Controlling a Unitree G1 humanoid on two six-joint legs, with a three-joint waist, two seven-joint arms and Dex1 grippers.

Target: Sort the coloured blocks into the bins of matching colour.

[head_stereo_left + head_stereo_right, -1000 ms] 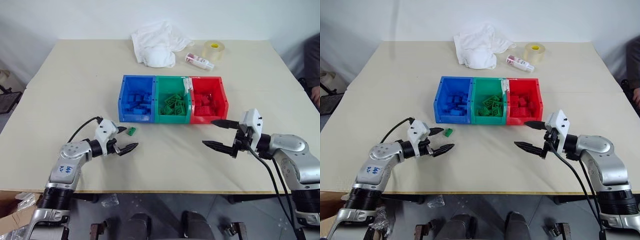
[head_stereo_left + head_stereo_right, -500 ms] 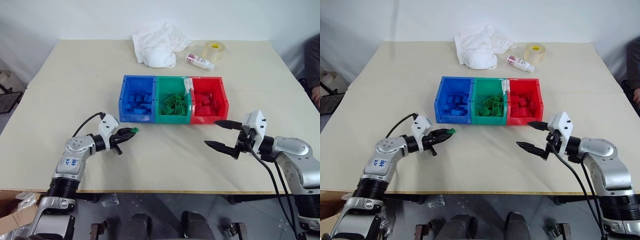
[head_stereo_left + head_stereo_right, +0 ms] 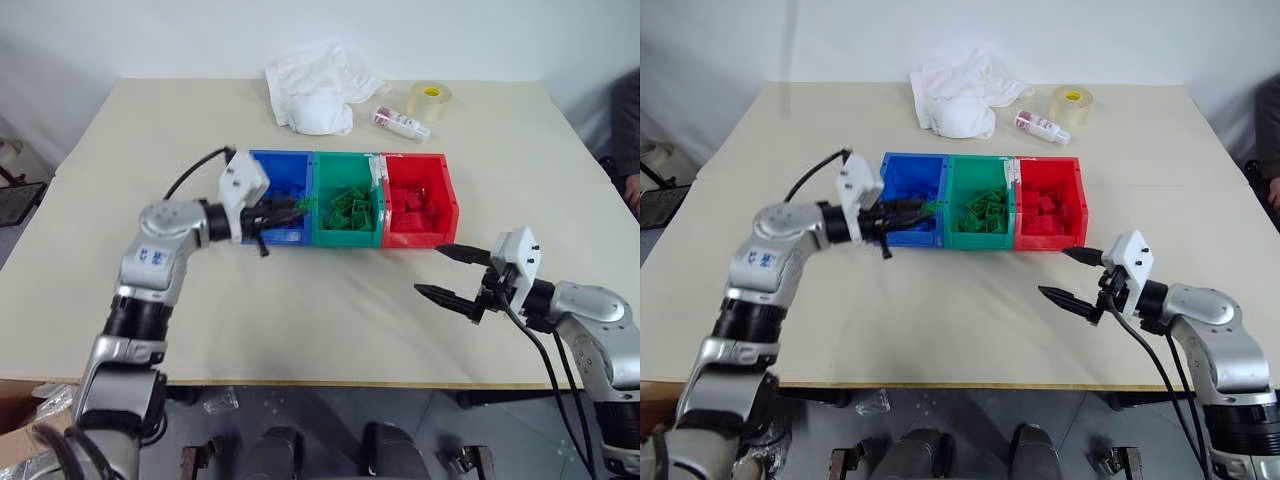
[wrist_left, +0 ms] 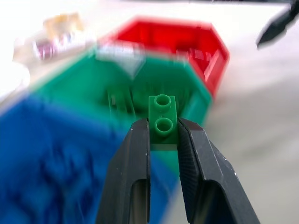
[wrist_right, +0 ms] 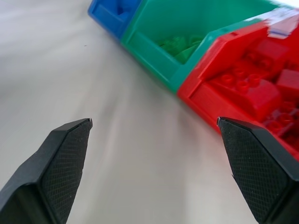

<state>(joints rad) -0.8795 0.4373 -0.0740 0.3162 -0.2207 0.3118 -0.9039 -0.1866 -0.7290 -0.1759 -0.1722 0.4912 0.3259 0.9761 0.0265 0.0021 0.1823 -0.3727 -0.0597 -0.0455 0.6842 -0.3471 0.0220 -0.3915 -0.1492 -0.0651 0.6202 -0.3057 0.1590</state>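
Observation:
The three joined bins stand mid-table: blue bin, green bin and red bin, each holding several blocks of its own colour. My left gripper is shut on a small green block, held level above the blue bin's right side. Its tips sit close to the wall shared with the green bin. My right gripper hangs open with nothing in it, low over the table in front of the red bin's right corner.
A crumpled white cloth, a small bottle and a tape roll lie at the back of the table. Part of a person shows at the right edge. Bare tabletop stretches in front of the bins.
My left gripper shut on the green block lying on the table, then lifted it up and to the right over the blue bin. The right gripper has stayed about where it was, open.

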